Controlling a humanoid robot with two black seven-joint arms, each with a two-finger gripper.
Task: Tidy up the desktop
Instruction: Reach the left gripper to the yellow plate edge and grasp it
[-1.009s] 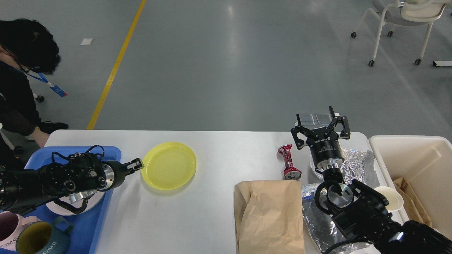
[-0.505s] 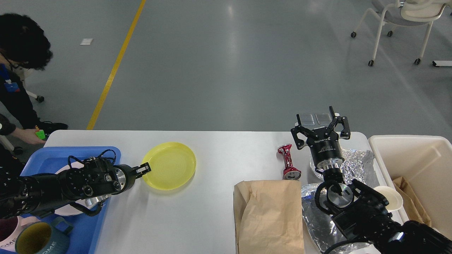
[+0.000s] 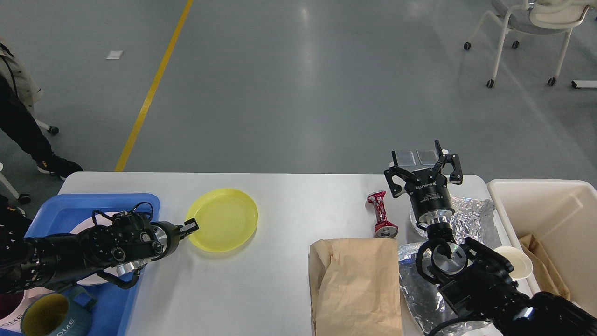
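While the left gripper (image 3: 191, 227) sits low at the left-centre of the frame, its fingers are pinched on the near-left rim of the yellow plate (image 3: 224, 219), which lies flat on the desktop (image 3: 280, 280). That desktop is the big white-grey slab filling the whole lower half of the frame, rounded corners at the top.

Lower left there's a blue tray (image 3: 70, 210) sitting on the desktop's left end, with a white plate (image 3: 93, 277) mostly hidden under the left arm and a teal mug (image 3: 51, 317) with a yellow inside down in the corner. A darker pinkish mug (image 3: 9, 315) is just beside it, cut off by the frame edge.

Over on the right, the right gripper (image 3: 422, 161) is held up above the far edge of the desktop, fingers spread wide apart and nothing between them. Just left of it a crushed red can (image 3: 381, 220) lies on its side. Crumpled foil (image 3: 471, 217) sits under and behind the right arm, more foil lower down, and a brown paper bag (image 3: 357, 284) lies flat in the bottom centre, touching the foil's left side.

A cream bin (image 3: 550, 200) stands at the right edge of the frame with some brown paper inside, and a small white bowl (image 3: 517, 261) is just beside its left wall.

Upper left, someone's legs in dark trousers (image 3: 18, 126); upper right, a white chair (image 3: 531, 28) on castors.
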